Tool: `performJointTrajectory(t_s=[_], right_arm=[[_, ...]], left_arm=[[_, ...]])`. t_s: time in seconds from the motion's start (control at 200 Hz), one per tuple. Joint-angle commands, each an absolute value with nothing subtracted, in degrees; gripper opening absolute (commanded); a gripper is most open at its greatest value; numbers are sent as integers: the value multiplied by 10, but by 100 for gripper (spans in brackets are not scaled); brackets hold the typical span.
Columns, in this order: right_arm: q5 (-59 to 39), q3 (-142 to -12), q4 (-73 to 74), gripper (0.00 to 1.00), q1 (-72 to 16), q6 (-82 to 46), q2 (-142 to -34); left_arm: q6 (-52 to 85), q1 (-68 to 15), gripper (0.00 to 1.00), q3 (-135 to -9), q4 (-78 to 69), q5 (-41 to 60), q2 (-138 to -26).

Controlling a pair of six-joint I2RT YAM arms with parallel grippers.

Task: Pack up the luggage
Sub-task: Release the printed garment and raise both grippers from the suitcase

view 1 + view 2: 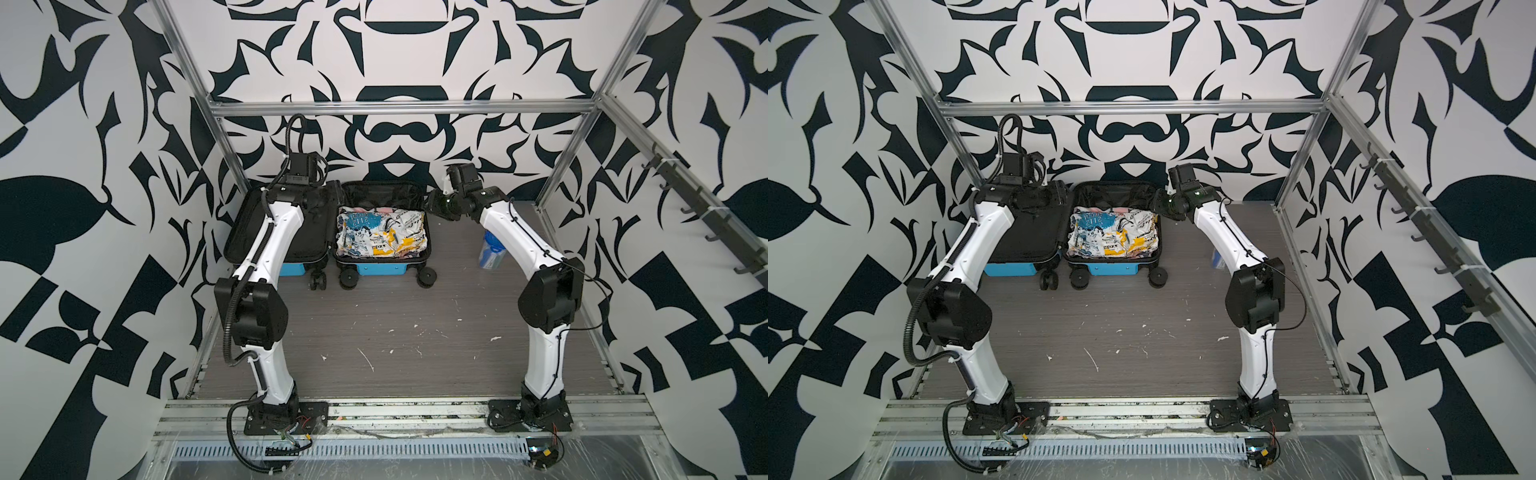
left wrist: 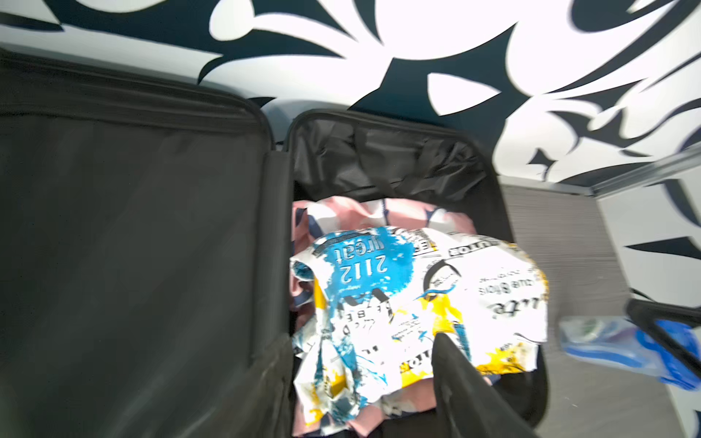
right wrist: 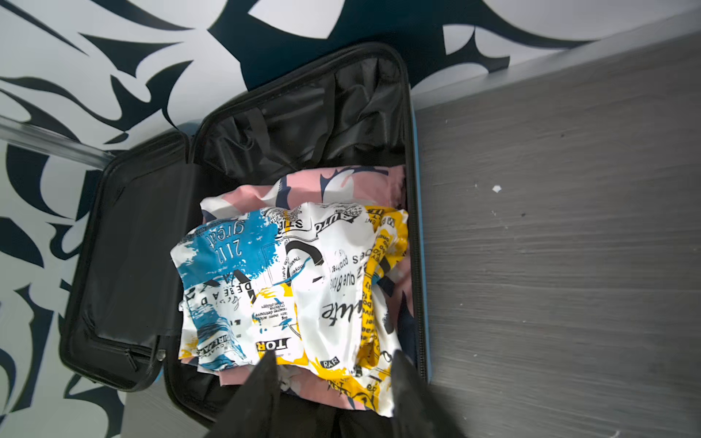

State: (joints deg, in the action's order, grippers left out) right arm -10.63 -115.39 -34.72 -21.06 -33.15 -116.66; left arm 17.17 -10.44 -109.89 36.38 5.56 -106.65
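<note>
Suitcase [image 1: 380, 268], small, bright blue and hard-shelled, lies open flat at the back of the table [image 1: 395, 332], against the patterned wall. Its left half shows only empty black lining. Its right half holds a folded printed shirt [image 1: 380, 232] on top of a pink garment [image 3: 341, 182]. A plastic bottle [image 1: 490, 251] with a blue cap sits on the table to the right, outside the case. The left gripper [image 2: 535, 320] hangs over the case, fingers well apart with nothing between them. The right gripper [image 3: 333, 354] hovers over the packed half, likewise parted and empty. The shell is probably stiff, light and smooth, so the rim of the empty half, along the zipper band, looks the surest place to pinch. The clothes are soft and may spring up when the case is closed.
</note>
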Motion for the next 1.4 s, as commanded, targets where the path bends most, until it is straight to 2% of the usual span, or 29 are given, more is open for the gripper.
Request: performJointTrajectory(t_s=[0.0,0.22,0.44,0.785,1.015,1.15,1.295,1.395], right_arm=[[-113,-1179,-331,43,-233,-337,-1169],[-108,-1241,-344,36,-250,-348,-1252],[-92,-1268,-355,30,-250,-340,-1324],[-75,-1263,-359,28,-250,-327,-1360],[-97,-1254,-354,50,-251,-305,-1278],[-97,-1258,-381,54,-250,-270,-1203],[-48,-1238,-451,60,-245,-216,-1113],[-10,-1165,-468,69,-233,-182,-1031]], left_arm=[[193,-115,59,-1085,354,83,-1083],[228,-120,52,-1099,340,127,-1176],[243,-118,48,-1126,328,115,-1264],[248,-113,44,-1143,337,103,-1322],[239,-113,47,-1140,337,103,-1247],[234,-113,55,-1108,318,102,-1152],[226,-113,60,-1026,276,115,-1017],[240,-113,64,-937,232,134,-924]])
